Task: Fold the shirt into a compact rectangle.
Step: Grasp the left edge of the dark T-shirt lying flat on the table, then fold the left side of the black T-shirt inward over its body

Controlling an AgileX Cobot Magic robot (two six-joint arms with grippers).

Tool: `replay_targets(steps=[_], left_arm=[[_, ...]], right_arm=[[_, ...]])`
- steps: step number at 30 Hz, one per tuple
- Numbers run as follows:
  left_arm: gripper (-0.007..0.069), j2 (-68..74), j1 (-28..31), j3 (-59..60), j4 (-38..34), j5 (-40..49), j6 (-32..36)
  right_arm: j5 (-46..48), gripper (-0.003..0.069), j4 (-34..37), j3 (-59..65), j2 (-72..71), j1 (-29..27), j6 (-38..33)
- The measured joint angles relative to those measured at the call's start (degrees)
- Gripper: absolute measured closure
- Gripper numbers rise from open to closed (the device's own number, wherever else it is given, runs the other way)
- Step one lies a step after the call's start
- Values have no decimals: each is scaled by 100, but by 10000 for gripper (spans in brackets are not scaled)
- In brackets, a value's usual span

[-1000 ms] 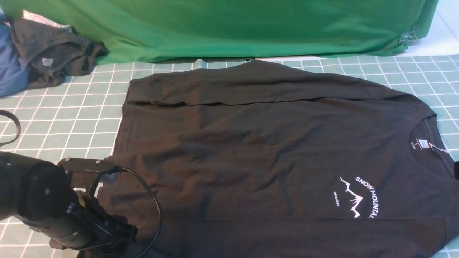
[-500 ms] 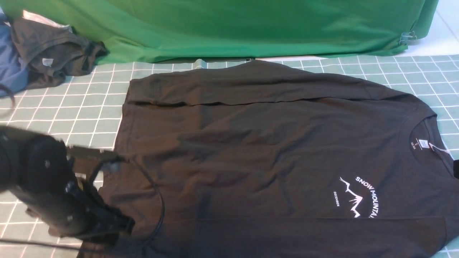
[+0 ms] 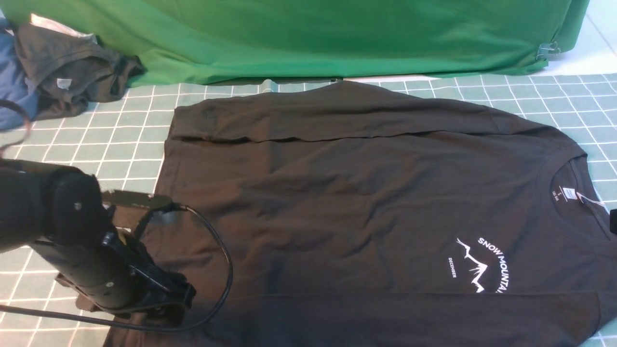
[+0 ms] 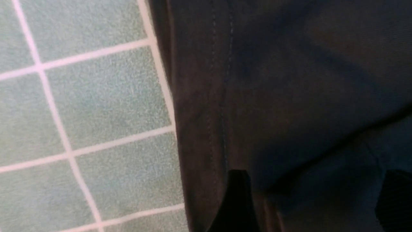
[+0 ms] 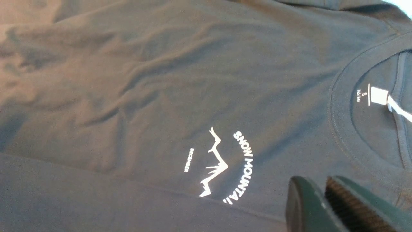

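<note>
- Presently, front view: you have the shirt [image 3: 366, 202] lying flat on the mat [image 3: 96, 159], collar to your right and hem to your left. Both sleeves look folded in over the body, one along the far edge and one along the near edge. I judge the sleeve stage done. The crosswise folds that make the rectangle are not yet begun.
- Same view: the left gripper [image 3: 164, 301] sits low over the near hem corner. Its cable [image 3: 219, 260] loops across the cloth and could drag it.
- Surroundings: a grey garment [image 3: 72, 67] and a blue garment [image 3: 14, 91] lie at the far left corner, well apart from the shirt. The green cloth [image 3: 313, 33] meets the shirt's far edge. In my judgement nothing blocks the fold path.
- Left wrist view: the jaws stand wide apart over the hem, close above the fabric, with nothing gripped.
- Right wrist view: the right gripper [image 5: 317, 187] hovers near the print [image 5: 225, 164], its jaws nearly together and holding nothing.
</note>
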Motion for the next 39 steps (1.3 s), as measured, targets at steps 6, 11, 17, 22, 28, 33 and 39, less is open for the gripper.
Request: replay_targets(steps=[6,11,17,22,28,33,39], left_arm=[[211,342,0,5,-96,140,217],[475,342,0,-8,-123,236,513],[608,281,0,-230,-250,879,644],[610,-306,0,-630,-369,1424,579],[610,-972,0,-1335,-212,1522,107],[610,-898,0,-2150,191,1521,-147],[610,-167,0,-2951,773,1450,-378]], right_arm=[[-6,561,0,0,0,0,-4],[-21,557,0,0,0,0,-4],[-80,557,0,0,0,0,-18],[-91,557,0,0,0,0,-18],[-147,556,0,0,0,0,-24],[-214,550,0,0,0,0,-23],[-241,541,0,0,0,0,-23]])
